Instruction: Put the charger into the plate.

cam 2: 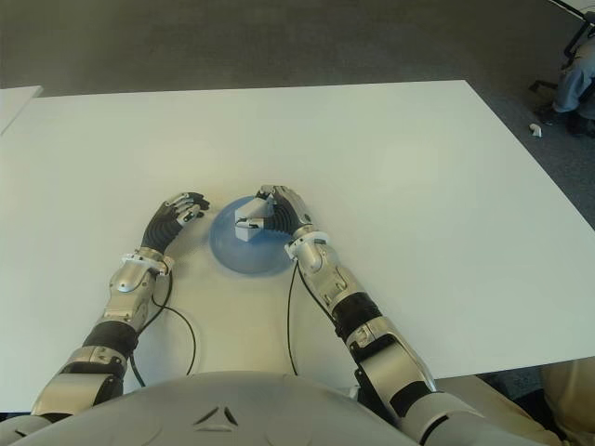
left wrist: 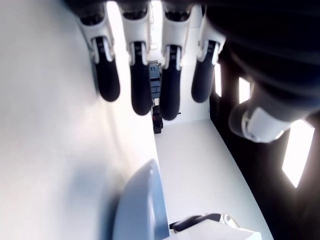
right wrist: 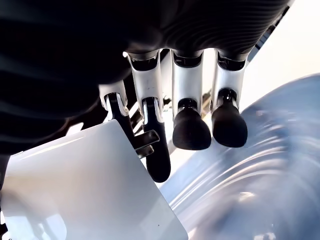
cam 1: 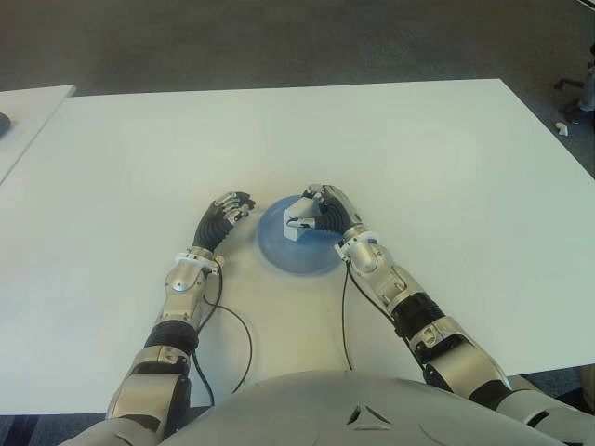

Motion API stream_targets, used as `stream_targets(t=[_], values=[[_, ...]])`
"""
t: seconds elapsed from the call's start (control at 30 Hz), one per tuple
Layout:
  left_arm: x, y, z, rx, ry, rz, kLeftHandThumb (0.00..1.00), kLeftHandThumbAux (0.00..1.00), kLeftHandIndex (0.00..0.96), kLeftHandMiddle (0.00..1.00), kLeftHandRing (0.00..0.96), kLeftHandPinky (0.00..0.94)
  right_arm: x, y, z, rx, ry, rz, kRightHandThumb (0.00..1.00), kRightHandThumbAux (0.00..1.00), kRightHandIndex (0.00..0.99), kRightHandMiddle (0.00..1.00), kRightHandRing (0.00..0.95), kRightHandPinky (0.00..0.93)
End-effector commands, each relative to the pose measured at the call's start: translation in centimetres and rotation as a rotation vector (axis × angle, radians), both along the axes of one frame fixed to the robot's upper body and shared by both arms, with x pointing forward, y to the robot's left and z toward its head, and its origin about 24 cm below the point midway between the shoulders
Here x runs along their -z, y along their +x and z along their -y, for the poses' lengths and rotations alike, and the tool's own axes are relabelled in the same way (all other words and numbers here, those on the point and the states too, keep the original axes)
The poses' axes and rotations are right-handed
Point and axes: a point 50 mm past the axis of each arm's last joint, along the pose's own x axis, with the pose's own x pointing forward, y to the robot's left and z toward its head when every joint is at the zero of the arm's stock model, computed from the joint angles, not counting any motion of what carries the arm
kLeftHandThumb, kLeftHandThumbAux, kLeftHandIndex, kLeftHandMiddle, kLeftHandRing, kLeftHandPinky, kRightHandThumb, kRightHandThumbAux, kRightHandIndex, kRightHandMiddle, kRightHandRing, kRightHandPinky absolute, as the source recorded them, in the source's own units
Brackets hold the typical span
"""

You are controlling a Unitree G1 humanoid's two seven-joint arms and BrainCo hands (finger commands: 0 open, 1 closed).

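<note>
A round blue plate (cam 1: 279, 253) lies on the white table (cam 1: 418, 158) just in front of me. My right hand (cam 1: 327, 212) is over the plate's right half, its fingers curled on a white block-shaped charger (cam 1: 299, 226). The charger is tilted and low over the plate's middle. The right wrist view shows the charger (right wrist: 85, 190) pressed against the fingers (right wrist: 155, 150), metal prongs toward them, with the plate (right wrist: 260, 175) beneath. My left hand (cam 1: 231, 208) shows just left of the plate, fingers relaxed and holding nothing; its wrist view shows the plate's rim (left wrist: 142, 205).
Thin black cables (cam 1: 246, 344) trail from both wrists over the table near my body. A second white table (cam 1: 28, 111) stands at the far left. Dark carpet lies beyond the far edge, with a small white item (cam 1: 561, 128) on the floor at the right.
</note>
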Motion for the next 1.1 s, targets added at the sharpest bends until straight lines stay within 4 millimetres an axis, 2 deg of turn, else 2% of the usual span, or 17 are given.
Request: stream_targets(t=[0.03,0.13,0.23,0.47,0.67,1.1], values=[[8.6,-9.2,1.2,-0.042,-0.071,-0.567,0.062,0.572,0.313,0.37,0.339,0.304,0.3,-0.6,0.0,-0.102,-0.116,0.056,0.564,0.392,0.203,0.345,0.329,0.312],[8.6,-9.2,1.2,-0.04,-0.072,-0.567,0.059,0.574,0.308,0.369,0.335,0.305,0.3,-0.7,0.2,-0.134,-0.176,0.077,0.47,0.211,0.066,0.113,0.107,0.102],[8.6,-9.2,1.1,-0.039,-0.071,-0.561,0.057,0.573,0.306,0.371,0.337,0.314,0.4,-0.8,0.6,-0.149,-0.209,0.086,0.43,0.138,0.021,0.036,0.035,0.033],[8.5,-9.2,1.1,-0.023,-0.077,-0.555,0.053,0.565,0.307,0.369,0.337,0.315,0.6,-0.9,0.8,-0.154,-0.245,0.102,0.393,0.093,0.001,0.003,0.002,0.002],[8.5,-9.1,1.0,-0.017,-0.086,-0.559,0.069,0.561,0.321,0.373,0.353,0.362,0.6,-0.9,1.0,-0.142,-0.254,0.116,0.379,0.087,0.0,0.0,0.0,0.0],[8.6,-9.0,0.7,-0.031,-0.091,-0.582,0.089,0.539,0.316,0.369,0.351,0.323,-0.9,-0.7,2.6,-0.062,-0.215,0.177,0.342,0.094,0.0,0.0,0.0,0.0]])
